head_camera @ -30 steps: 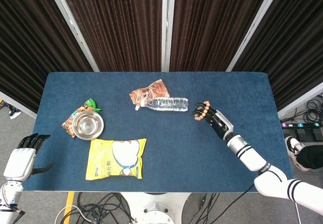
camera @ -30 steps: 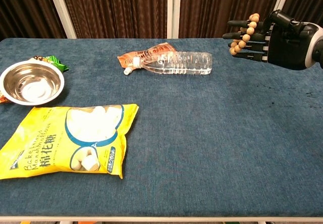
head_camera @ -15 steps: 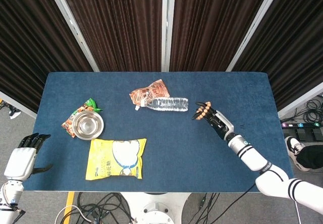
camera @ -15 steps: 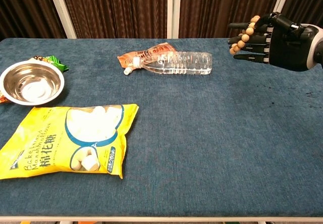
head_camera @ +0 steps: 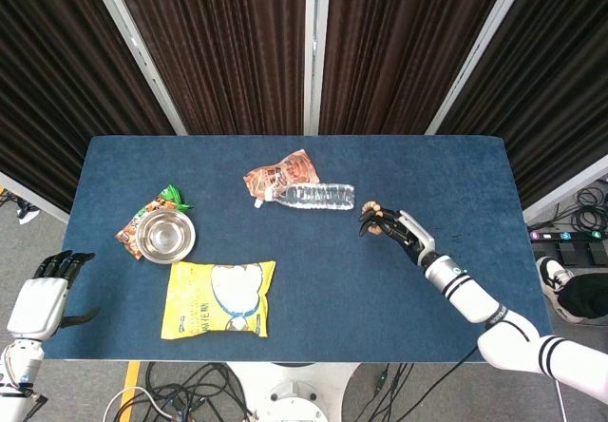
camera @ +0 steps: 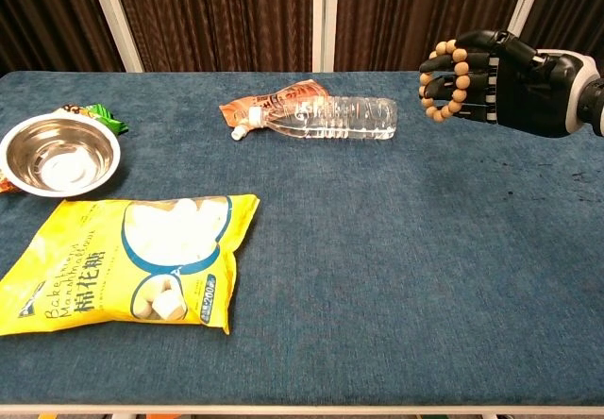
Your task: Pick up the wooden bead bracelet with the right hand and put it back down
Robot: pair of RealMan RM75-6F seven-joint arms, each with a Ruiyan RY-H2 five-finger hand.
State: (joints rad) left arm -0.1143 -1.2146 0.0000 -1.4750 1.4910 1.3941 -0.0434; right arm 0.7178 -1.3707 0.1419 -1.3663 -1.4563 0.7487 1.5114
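The wooden bead bracelet (camera: 447,81) is a loop of round tan beads. It hangs from the curled fingers of my right hand (camera: 491,83), raised above the blue table (camera: 377,249) at the right. In the head view the same right hand (head_camera: 391,226) holds the bracelet (head_camera: 374,216) just right of the bottle. My left hand (head_camera: 49,289) sits off the table's front left corner, fingers apart and holding nothing.
A clear plastic bottle (camera: 330,118) lies on an orange snack pouch (camera: 274,101) left of the right hand. A steel bowl (camera: 58,155) on a green-orange packet (camera: 92,113) and a yellow marshmallow bag (camera: 132,259) lie at the left.
My right hand has turned and curled its fingers, so the bracelet now hangs as a loop in front of the fingers. The left hand has not moved.
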